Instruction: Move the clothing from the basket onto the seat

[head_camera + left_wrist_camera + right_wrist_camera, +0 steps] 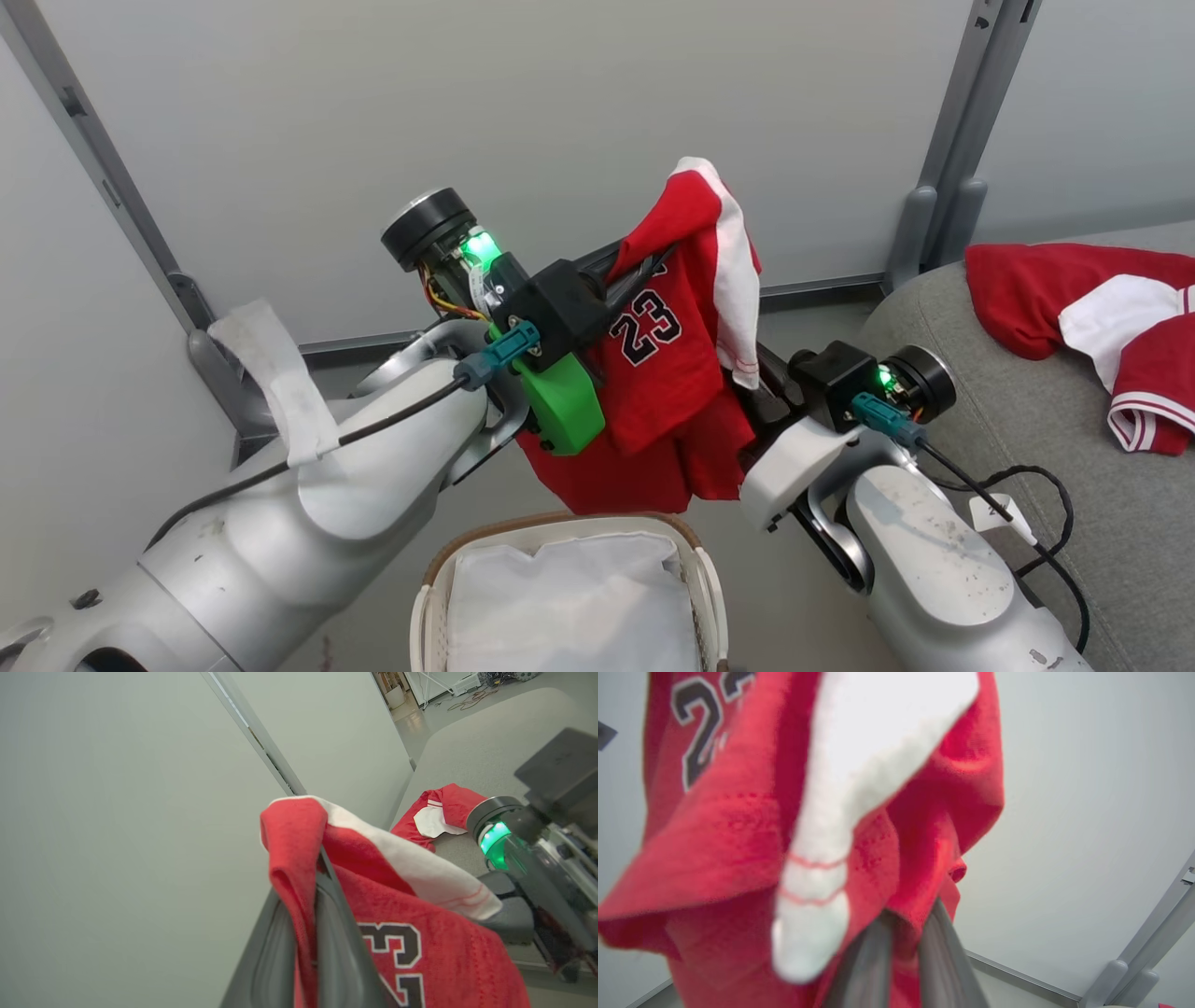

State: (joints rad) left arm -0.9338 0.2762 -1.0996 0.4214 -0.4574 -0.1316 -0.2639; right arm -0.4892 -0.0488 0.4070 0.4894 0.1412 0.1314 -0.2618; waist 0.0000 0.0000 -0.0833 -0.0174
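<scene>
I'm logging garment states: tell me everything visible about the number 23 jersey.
The jersey is red, mesh-looking fabric with a white panel edged in thin red stripes and a black, white-outlined 23. It hangs crumpled above the basket, pinched by the left claw and the right claw, the white panel draped over its top.

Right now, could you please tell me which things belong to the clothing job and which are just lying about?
Job:
red number-23 jersey with white panel, pinched by left gripper and right gripper
large grey fabric sofa
red-and-white garment lying on it
white perforated plastic basket with brown rim

Lying about:
white lining sheet in the basket
grey metal wall post
pale wall panel
</scene>
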